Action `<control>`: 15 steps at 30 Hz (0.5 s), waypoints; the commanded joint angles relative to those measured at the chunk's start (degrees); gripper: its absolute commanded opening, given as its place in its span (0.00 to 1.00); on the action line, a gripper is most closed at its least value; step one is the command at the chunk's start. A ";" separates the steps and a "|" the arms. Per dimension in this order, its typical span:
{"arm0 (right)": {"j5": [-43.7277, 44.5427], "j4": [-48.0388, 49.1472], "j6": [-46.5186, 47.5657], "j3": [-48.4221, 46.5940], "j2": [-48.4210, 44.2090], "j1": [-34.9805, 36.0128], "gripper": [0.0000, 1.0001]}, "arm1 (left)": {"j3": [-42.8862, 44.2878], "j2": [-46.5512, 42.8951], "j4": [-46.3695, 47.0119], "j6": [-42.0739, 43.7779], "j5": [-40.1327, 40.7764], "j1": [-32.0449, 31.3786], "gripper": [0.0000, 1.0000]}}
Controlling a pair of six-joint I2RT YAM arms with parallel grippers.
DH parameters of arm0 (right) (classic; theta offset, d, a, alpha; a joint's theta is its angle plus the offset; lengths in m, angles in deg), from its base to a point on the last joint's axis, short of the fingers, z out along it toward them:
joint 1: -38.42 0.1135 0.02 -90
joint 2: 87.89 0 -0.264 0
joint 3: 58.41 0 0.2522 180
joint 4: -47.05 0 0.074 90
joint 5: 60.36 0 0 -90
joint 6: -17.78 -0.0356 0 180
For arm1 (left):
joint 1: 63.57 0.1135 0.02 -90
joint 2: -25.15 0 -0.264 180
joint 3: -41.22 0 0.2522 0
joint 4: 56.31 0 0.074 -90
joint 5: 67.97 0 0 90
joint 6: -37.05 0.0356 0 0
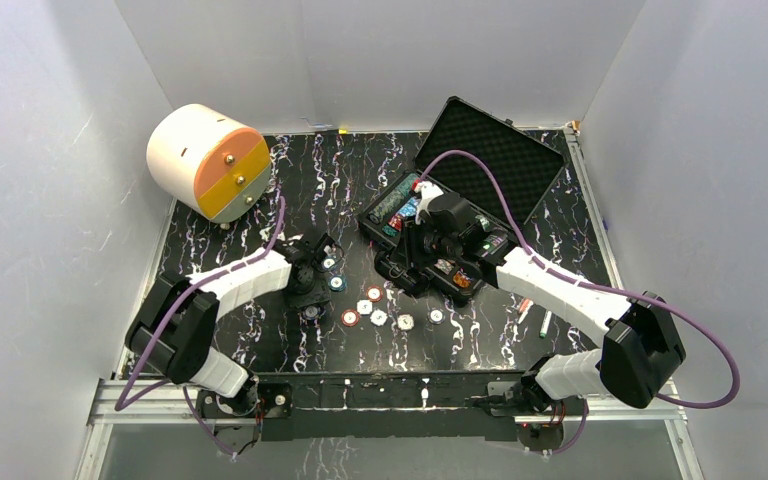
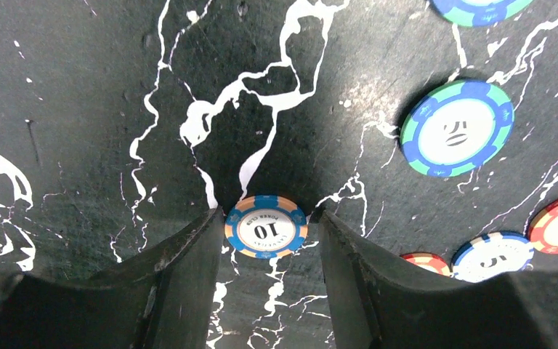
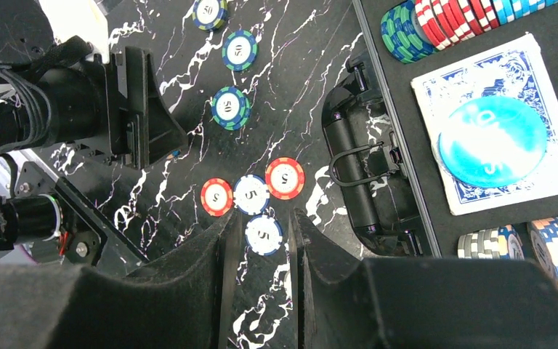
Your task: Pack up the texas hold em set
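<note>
The black case (image 1: pixel 480 150) lies open at the back right, with chip rows (image 3: pixel 443 22) and a card deck (image 3: pixel 538 65) under a teal disc (image 3: pixel 492 142) in its foam. Several loose chips (image 1: pixel 379 317) lie on the marbled table. My left gripper (image 1: pixel 310 278) is low and open. In the left wrist view, my left gripper (image 2: pixel 269 212) has its tips on either side of a blue-and-orange "10" chip (image 2: pixel 266 227) lying flat. My right gripper (image 1: pixel 425 250) hovers by the case's front edge. In the right wrist view it (image 3: pixel 261 218) is open and empty above a white "5" chip (image 3: pixel 264 235).
A white-and-orange round drawer unit (image 1: pixel 205 160) stands at the back left. A red pen (image 1: pixel 525 308) and a green pen (image 1: pixel 545 322) lie right of the chips. Teal "50" chips (image 2: pixel 456 129) lie near my left gripper. The case handle (image 3: pixel 367 174) juts toward the chips.
</note>
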 commanded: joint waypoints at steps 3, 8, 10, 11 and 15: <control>1.13 2.90 0.14 -0.54 -0.71 0.30 0.38 | -4.78 2.42 -9.29 0.74 -2.09 -0.91 0.53; 1.11 2.92 0.40 -0.97 -0.33 0.47 0.38 | -3.75 4.66 -5.36 -0.64 0.23 -0.90 0.44; 1.31 2.83 0.49 -0.83 -0.68 0.49 0.38 | -4.18 5.12 -4.32 -1.24 1.25 -0.92 0.41; 1.30 2.83 0.49 -0.72 -0.78 0.47 0.38 | -4.63 4.88 -3.78 -1.17 1.89 -0.93 0.39; 2.76 2.90 -1.22 0.40 -1.38 1.06 0.38 | -4.30 -0.05 -3.11 -0.74 1.59 -0.91 0.36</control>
